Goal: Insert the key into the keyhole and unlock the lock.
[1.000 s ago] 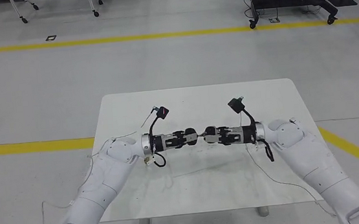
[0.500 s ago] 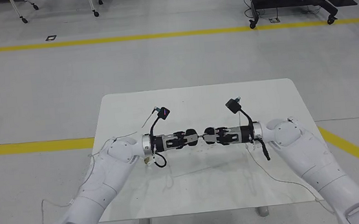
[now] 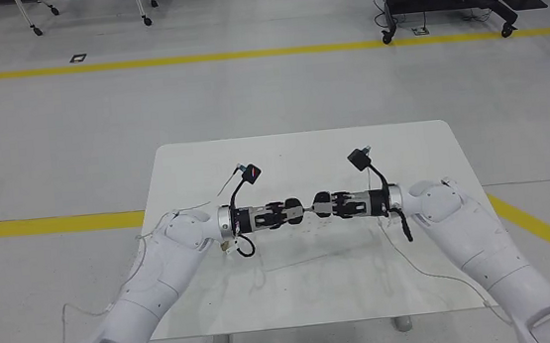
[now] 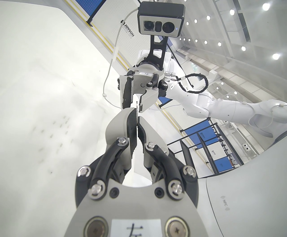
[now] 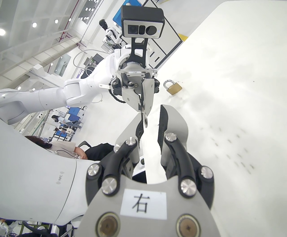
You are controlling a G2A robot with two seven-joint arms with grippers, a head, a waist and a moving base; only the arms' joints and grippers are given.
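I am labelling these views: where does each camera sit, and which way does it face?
Top view: above the arms, looking down at the white table; both white arms show, meeting over its middle.
Left wrist view: on the left wrist, facing along the left gripper, shut on the thin silver metal key, toward the right gripper.
Right wrist view: on the right wrist, facing along the open right gripper toward the left gripper; a brass padlock lies on the table beyond.
Shared: both wrist views show the key and both grippers.
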